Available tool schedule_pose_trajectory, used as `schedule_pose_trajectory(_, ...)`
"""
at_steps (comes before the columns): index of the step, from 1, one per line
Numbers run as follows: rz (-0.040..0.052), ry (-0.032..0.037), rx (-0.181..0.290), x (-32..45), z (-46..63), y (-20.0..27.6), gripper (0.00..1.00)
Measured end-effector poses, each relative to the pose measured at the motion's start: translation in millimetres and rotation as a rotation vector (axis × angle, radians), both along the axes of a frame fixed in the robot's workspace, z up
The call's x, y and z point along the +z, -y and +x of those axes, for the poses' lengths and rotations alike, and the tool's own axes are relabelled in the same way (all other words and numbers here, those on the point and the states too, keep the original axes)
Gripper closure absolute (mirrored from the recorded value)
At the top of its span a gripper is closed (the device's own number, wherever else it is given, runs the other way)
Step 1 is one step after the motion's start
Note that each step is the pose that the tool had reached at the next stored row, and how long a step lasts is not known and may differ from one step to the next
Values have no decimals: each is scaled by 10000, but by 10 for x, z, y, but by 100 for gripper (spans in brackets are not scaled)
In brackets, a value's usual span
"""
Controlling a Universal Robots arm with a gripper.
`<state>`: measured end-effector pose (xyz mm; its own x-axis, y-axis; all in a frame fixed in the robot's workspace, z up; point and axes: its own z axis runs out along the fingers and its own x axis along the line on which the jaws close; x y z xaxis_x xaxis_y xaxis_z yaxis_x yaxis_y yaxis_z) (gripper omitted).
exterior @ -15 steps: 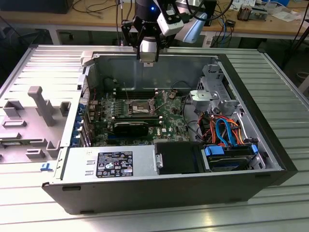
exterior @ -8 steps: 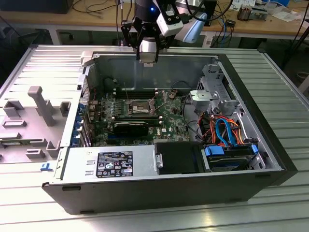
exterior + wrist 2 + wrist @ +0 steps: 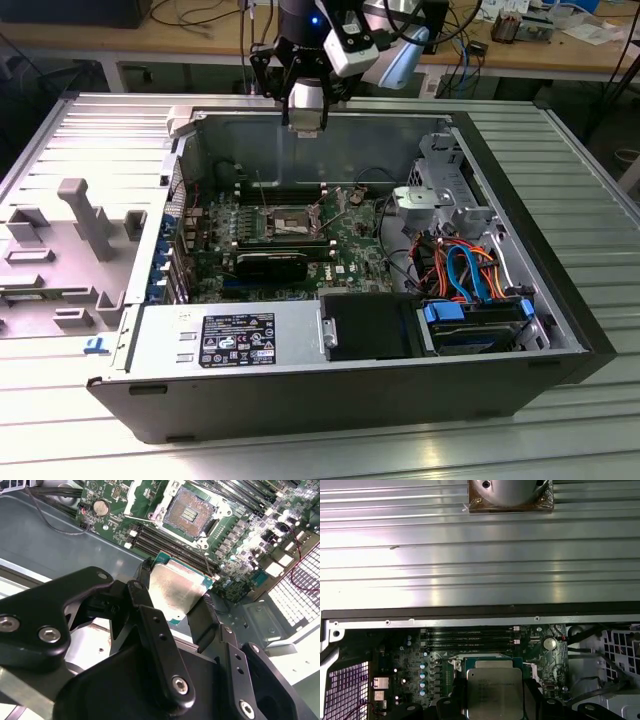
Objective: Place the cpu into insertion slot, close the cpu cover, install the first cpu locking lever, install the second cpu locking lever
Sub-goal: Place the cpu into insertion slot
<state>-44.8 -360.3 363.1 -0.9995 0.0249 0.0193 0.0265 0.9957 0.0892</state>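
Note:
My gripper [image 3: 306, 118] hangs above the back wall of the open computer case [image 3: 150, 400]. It is shut on the cpu [image 3: 175, 587], a flat square chip with a silvery top and a green edge, which is clamped between the two black fingers. Both wrist views show the cpu [image 3: 494, 690] held well above the motherboard. The insertion slot [image 3: 187, 512] lies uncovered below, a square socket with a dark centre and a metal rim. In the exterior view the insertion slot [image 3: 285, 222] sits mid-board, below and in front of the gripper. Thin wire levers stand loose beside the socket. I cannot pick out the cpu cover.
Long black memory slots [image 3: 160, 540] run beside the socket. A black block [image 3: 272, 265] lies on the board in front of it. A power supply [image 3: 230, 340] fills the case front, and a drive bay with blue and orange cables [image 3: 465, 275] the exterior view's right. Grey fixtures [image 3: 80, 215] stand outside, at the left.

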Motion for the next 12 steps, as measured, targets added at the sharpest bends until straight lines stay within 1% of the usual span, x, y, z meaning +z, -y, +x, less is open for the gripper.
schedule_pose_trajectory(12,1,0,1,-26,-10,12,45)
